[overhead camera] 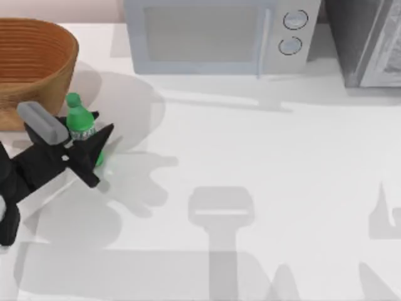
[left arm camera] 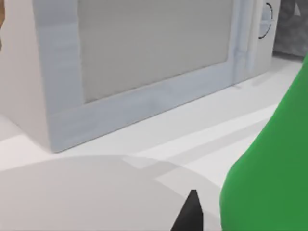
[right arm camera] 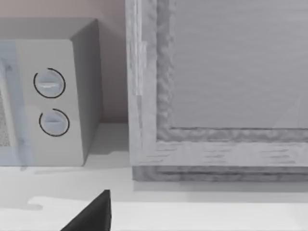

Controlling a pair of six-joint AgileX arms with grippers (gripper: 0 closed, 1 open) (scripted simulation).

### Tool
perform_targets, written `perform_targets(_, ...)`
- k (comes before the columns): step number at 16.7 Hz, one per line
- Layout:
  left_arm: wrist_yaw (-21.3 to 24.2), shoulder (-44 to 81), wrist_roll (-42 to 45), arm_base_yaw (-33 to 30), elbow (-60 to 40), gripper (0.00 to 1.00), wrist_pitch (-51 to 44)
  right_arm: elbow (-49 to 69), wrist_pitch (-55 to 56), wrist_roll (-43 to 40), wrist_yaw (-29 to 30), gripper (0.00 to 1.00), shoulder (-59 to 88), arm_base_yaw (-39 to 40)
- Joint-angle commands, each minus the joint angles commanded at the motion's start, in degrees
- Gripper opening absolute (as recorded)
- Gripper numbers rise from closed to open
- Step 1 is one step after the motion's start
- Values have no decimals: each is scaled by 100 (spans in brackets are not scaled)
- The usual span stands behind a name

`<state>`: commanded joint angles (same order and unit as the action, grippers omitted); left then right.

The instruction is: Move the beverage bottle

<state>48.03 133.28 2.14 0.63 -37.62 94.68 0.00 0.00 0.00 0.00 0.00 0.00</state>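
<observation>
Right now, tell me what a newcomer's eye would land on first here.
The bright green beverage bottle at the table's left, with the left gripper around it. Beside it sits the wicker basket at the far left corner, and the pale microwave along the back edge.

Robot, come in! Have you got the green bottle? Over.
Left gripper still open around beverage bottle, table's left side. Wicker basket right beside it. Right arm parked.
</observation>
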Motion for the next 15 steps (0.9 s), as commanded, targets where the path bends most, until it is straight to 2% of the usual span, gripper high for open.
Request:
perform_targets(10,0,0,0,0,0,98,0,0,0,0,0,100,0,0)
perform_targets(15,0,0,0,0,0,100,0,0,0,0,0,100,0,0)
